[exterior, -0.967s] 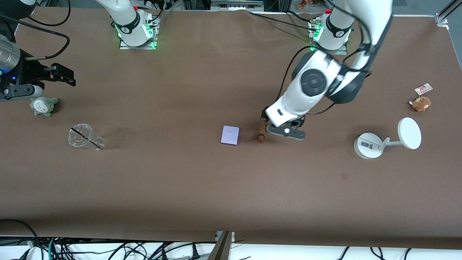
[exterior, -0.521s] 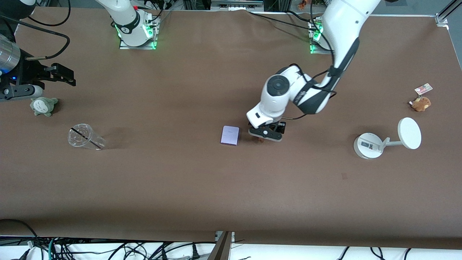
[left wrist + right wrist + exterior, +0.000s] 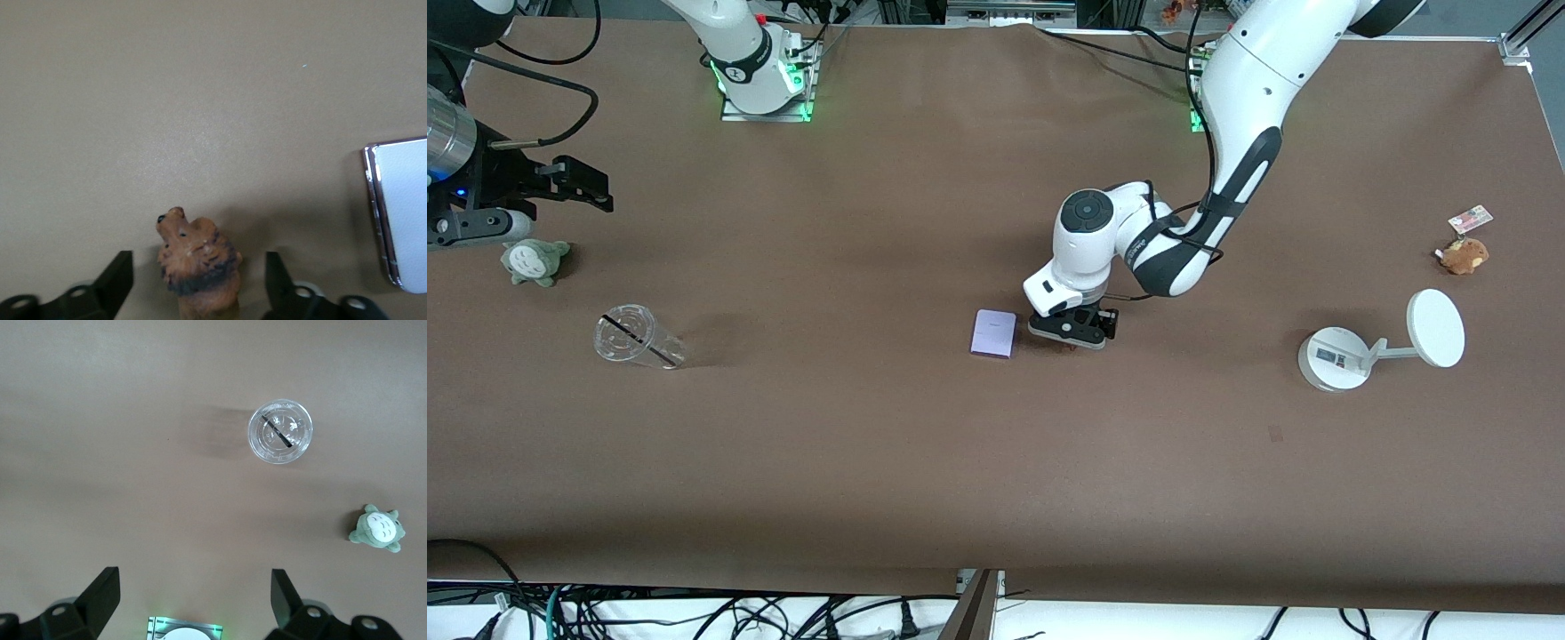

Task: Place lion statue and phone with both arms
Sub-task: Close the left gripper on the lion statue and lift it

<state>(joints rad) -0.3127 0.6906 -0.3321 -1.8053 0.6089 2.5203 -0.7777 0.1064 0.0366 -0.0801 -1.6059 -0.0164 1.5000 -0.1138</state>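
Inspecting the table (image 3: pixel 925 462) from edge to edge, the following is recorded.

Left gripper (image 3: pixel 1069 331): lowered at mid-table, about midway between the arms' ends. In the left wrist view the left gripper (image 3: pixel 199 280) is seen with fingers (image 3: pixel 117 279) spread wide, one on each side of the lion, clear of it on both sides; nothing is grasped.

Lion (image 3: pixel 197 262): found on the table between the open fingers, mane and muzzle visible in the left wrist view. In the front view the lion (image 3: pixel 1064 346) is almost wholly covered by the gripper.

Phone (image 3: pixel 994 333): laid flat at mid-table, just beside the lion toward the right arm's end, apart from it. The phone (image 3: pixel 400 213) is seen at the frame edge of the left wrist view, with its shiny rim showing.

Right gripper (image 3: pixel 591 187): held in the air at the right arm's end of the table; this arm is waiting. In the right wrist view the right gripper (image 3: pixel 193 600) is seen released, with nothing between its fingers.

Cup (image 3: pixel 639 338): clear, with a dark straw, near the right arm's end.

Grey-green plush (image 3: pixel 534 260): by the edge at the right arm's end, farther from the front camera than the cup.

Stand (image 3: pixel 1378 345): white, with a disc, toward the left arm's end.

Brown plush (image 3: pixel 1464 255): tagged, near the edge at the left arm's end.
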